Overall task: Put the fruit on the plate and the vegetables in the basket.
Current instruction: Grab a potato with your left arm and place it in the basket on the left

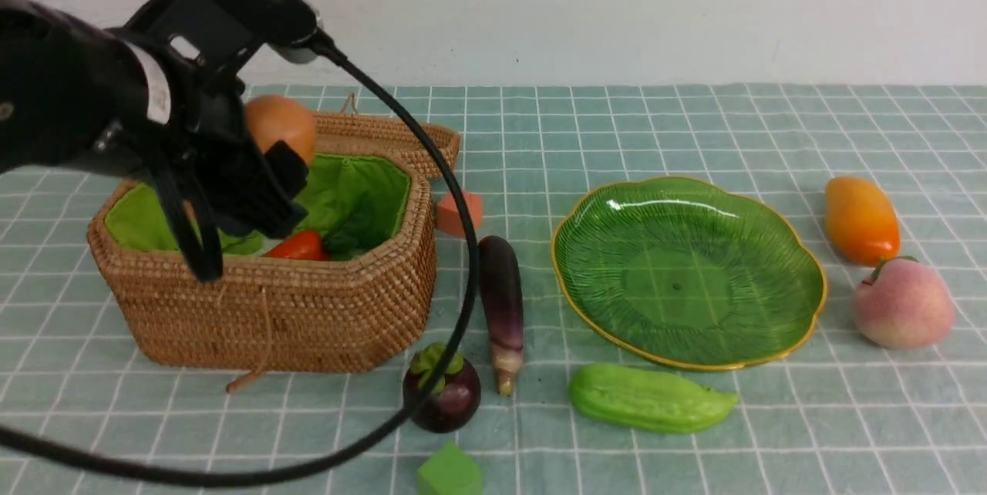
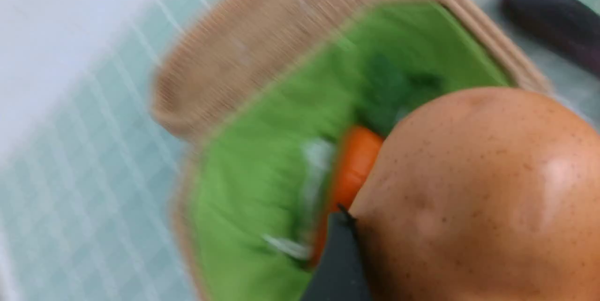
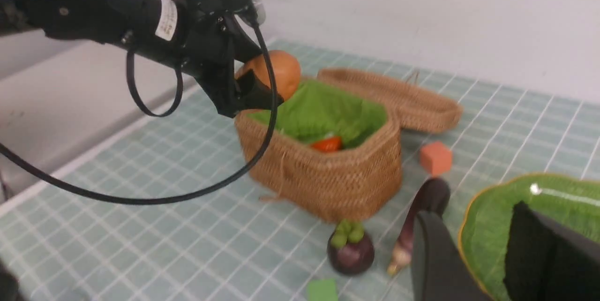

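Note:
My left gripper (image 1: 266,159) hangs over the open wicker basket (image 1: 308,302), shut on the tan-orange potato (image 1: 279,123), which fills the lower right of the left wrist view (image 2: 478,198). A red-orange carrot (image 1: 297,246) lies inside on the green lining. The eggplant (image 1: 502,302) and mangosteen lie on the cloth between the basket and the green plate (image 1: 686,271), which holds nothing; the light-green gourd lies in front of the plate. Right of the plate lie the mango (image 1: 861,219) and peach (image 1: 902,302). My right gripper (image 3: 473,249) is open with nothing in it, high above the table.
The basket's lid (image 1: 385,133) lies folded back behind it. An orange cube (image 1: 460,212) sits beside the basket and a green cube (image 1: 449,472) at the front edge. The left arm's black cable (image 1: 463,248) loops down past the mangosteen.

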Robot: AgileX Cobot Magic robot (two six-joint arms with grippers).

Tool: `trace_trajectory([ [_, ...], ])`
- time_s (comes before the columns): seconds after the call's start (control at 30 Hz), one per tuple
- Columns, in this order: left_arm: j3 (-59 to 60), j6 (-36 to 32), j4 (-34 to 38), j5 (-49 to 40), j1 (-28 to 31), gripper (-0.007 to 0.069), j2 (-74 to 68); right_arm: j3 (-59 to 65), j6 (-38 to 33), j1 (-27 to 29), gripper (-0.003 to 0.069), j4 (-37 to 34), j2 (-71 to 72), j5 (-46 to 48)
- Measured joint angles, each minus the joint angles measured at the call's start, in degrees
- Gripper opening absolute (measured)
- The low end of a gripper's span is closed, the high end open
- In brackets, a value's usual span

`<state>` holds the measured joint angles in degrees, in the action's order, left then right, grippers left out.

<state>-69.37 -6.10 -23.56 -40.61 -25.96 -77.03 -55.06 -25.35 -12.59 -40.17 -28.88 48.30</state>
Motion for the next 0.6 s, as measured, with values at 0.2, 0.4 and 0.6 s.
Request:
trace_trajectory([
  [0.2,-2.7,-10.5,-2.0,1.2,4.0,0.0567,-9.9,0.0,0.0,0.0,0.0235,-0.1,0.0,-0.2],
  [0.4,-2.7,-7.1,-9.3,3.2,4.4,0.0591,-14.6,0.0,-0.1,0.0,0.0235,-0.2,0.0,1.1],
  [0.6,-2.8,1.6,-16.2,3.9,4.4,0.0668,-14.6,0.0,-0.1,0.0,0.0235,-0.8,0.0,1.5],
])
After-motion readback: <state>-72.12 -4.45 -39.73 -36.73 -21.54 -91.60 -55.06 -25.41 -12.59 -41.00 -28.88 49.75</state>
